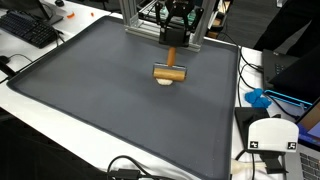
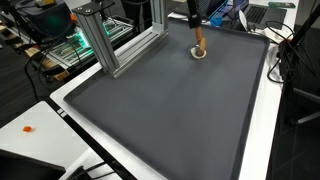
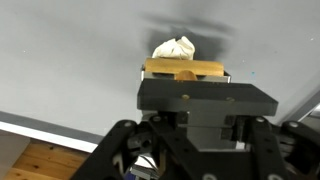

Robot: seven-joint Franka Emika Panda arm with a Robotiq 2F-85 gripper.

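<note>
Pincer [image 1: 175, 42] around wooden tool [image 1: 170, 72]

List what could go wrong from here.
1. The wooden tool, held upright by the hand, sits right by the white crumpled wad. A sideways push could skid the wad away across the gray mat.
2. The aluminium frame stands close behind the hand, so a backward swing might hit it.

The arm [image 1: 180, 10] comes down almost vertically with its wrist upright, and the gripper [image 1: 172, 40] points straight down, its dark fingers drawn in close together, in both exterior views.
</note>
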